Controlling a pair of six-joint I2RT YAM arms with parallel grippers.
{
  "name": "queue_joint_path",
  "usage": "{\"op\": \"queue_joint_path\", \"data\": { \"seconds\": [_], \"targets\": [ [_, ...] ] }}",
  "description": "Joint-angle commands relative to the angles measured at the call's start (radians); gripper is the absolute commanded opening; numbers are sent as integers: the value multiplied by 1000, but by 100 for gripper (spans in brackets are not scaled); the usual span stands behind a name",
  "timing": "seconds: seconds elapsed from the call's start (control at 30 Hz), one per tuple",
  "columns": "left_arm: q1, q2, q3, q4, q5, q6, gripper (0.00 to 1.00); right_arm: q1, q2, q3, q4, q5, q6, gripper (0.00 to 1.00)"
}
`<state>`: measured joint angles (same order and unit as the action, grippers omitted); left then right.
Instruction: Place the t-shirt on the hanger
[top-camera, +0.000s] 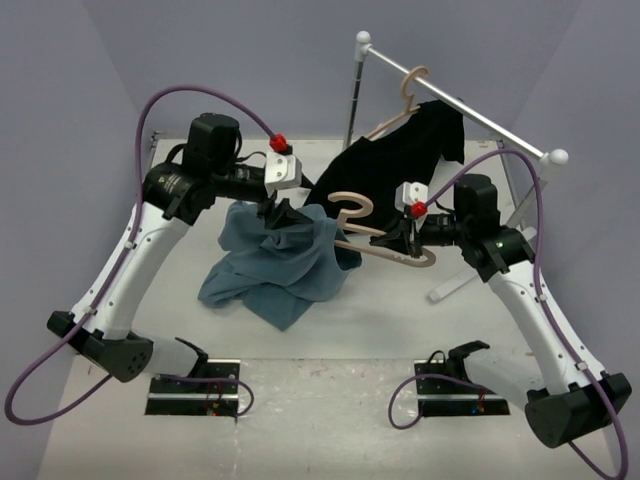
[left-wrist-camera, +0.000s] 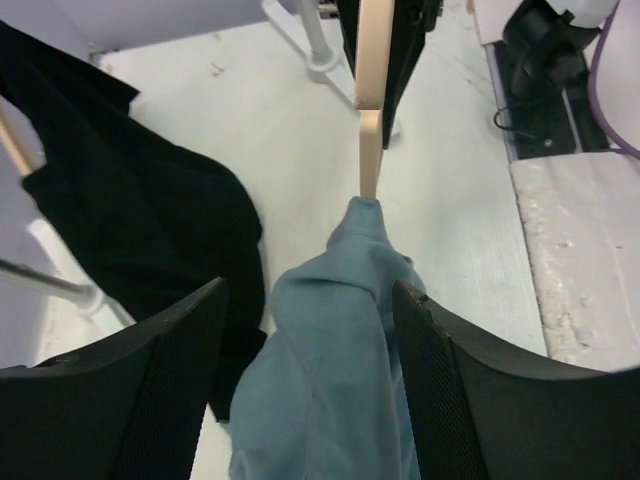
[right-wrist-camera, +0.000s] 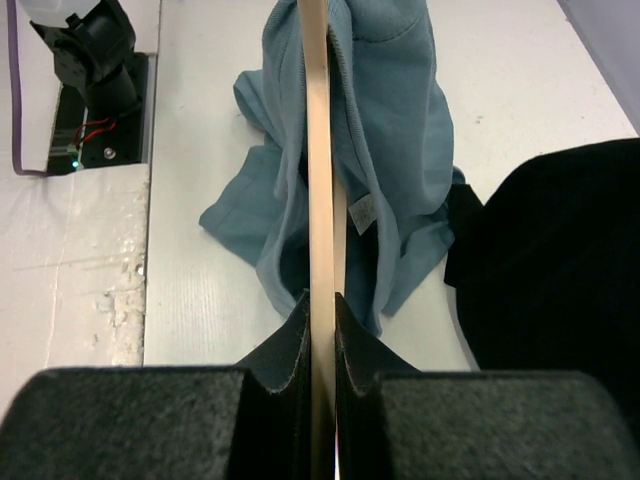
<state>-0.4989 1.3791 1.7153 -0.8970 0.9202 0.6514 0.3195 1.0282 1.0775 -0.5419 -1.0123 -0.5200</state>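
The blue-grey t-shirt (top-camera: 270, 268) lies bunched on the table, its upper part raised. My right gripper (top-camera: 402, 240) is shut on the pale beige hanger (top-camera: 362, 232) and holds it above the table. In the right wrist view the hanger (right-wrist-camera: 316, 150) runs edge-on from the shut gripper (right-wrist-camera: 320, 300) into the t-shirt (right-wrist-camera: 395, 120). In the left wrist view the hanger's end (left-wrist-camera: 370, 150) is tucked into the t-shirt (left-wrist-camera: 335, 350). My left gripper (left-wrist-camera: 308, 285) is at the raised cloth (top-camera: 285, 215), fingers wide apart with cloth between them and a gap on the left side.
A black garment (top-camera: 400, 150) hangs on a second beige hanger (top-camera: 405, 95) from a white rail (top-camera: 470, 115) at the back right, its hem trailing onto the table beside the t-shirt. The rack's foot (top-camera: 455, 285) lies near my right arm.
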Motion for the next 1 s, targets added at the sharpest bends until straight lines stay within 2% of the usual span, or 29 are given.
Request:
{"op": "queue_joint_path", "data": {
  "seconds": [0.0,0.07,0.13,0.17,0.2,0.27,0.3,0.37,0.4,0.47,0.5,0.53,0.57,0.7,0.73,0.77,0.83,0.87,0.9,0.93,0.97],
  "targets": [
    [-32,52,32,-98,39,18,71,-5,17,81,-53,-69,-58,0],
    [-36,83,49,-125,51,30,66,-5,30,97,-77,-61,-70,0],
    [-41,99,52,-122,22,14,32,-5,34,116,-92,-62,-83,0],
    [-44,108,53,-110,-8,-4,25,-4,33,120,-96,-64,-87,0],
    [-47,119,53,-107,-25,-14,28,-5,28,121,-95,-67,-87,0],
    [-50,131,54,-108,-38,-22,50,-5,23,128,-89,-70,-84,0],
    [-53,136,55,-112,-37,-22,55,-5,23,133,-86,-72,-77,0],
    [-56,142,64,-119,-36,-14,50,-5,24,146,-84,-73,-74,0],
    [-59,145,65,-124,-38,-12,52,-5,24,148,-84,-70,-70,0],
    [-63,147,71,-125,-43,-14,64,-5,25,155,-84,-65,-66,0],
    [-64,147,75,-127,-43,-13,60,-5,27,157,-84,-68,-66,0],
    [-67,149,79,-132,-42,-7,39,-5,27,157,-82,-69,-61,0],
    [-67,148,86,-129,-50,-10,0,-5,25,154,-78,-69,-57,0],
    [-67,117,77,-35,-103,-65,0,-5,7,104,21,-42,15,1],
    [-67,103,65,-10,-136,-91,0,-6,-7,60,86,-8,67,29],
    [-67,79,52,19,-176,-121,0,-7,-29,3,172,48,141,72],
    [-67,36,20,62,-237,-155,0,-8,-97,-65,374,253,351,99],
    [-67,18,17,78,-276,-174,0,-8,-124,-91,430,279,451,99],
    [-67,-3,-18,96,-331,-206,0,-10,-151,-123,469,552,676,99],
    [-67,-23,-36,113,-331,-207,0,-10,-175,-123,462,740,679,99],
    [-67,-57,-68,144,-363,-245,0,-19,-224,-132,406,908,813,99]
  ]
}}
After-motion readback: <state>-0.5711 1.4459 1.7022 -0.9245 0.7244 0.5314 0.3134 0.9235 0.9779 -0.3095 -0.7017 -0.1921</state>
